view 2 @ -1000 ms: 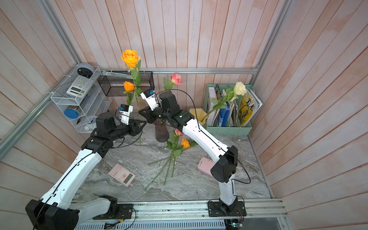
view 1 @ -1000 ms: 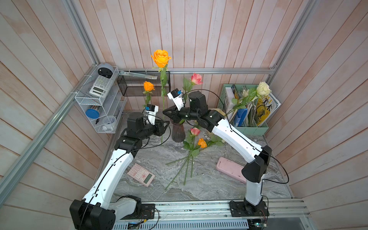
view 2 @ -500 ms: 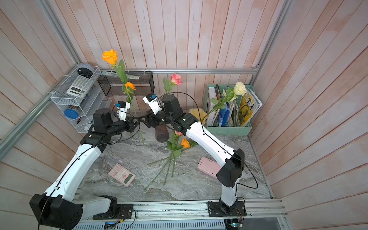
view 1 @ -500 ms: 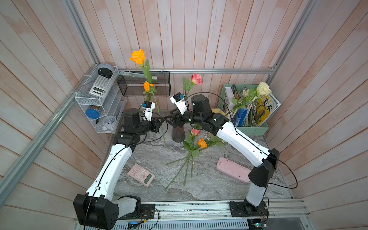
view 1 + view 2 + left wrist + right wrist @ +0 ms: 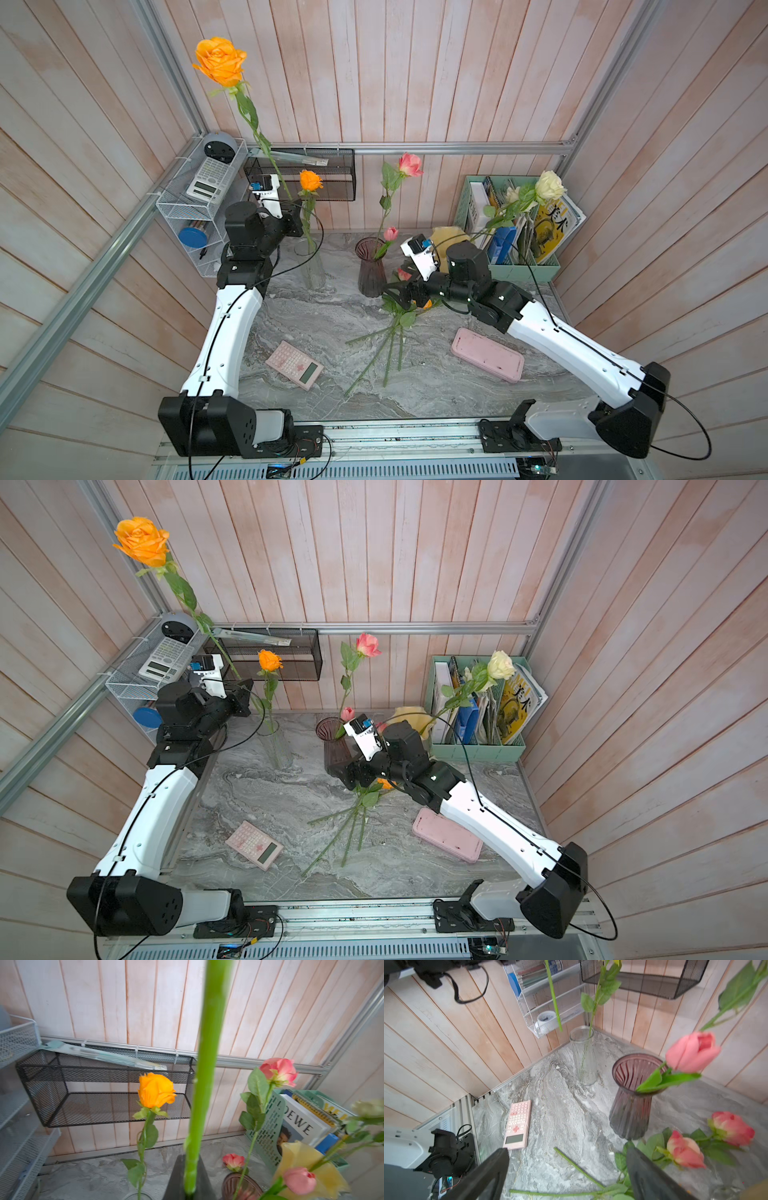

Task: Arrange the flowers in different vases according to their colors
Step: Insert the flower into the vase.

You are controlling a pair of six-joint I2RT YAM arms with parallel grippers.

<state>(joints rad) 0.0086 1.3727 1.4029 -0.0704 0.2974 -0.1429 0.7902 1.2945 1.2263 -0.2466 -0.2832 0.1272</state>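
Orange rose (image 5: pixel 219 60) leans — bloom upper left, stem slanting down-right into the left gripper (image 5: pixel 292 210), pinched on it; right gripper (image 5: pixel 401 291) spread wide, empty.

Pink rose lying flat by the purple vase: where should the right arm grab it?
Likely the bare lower stem of the pink rose, from straight above, jaws across the stem. The stems lie flat on the table and fan apart there, while near the purple vase blooms and leaves crowd together.
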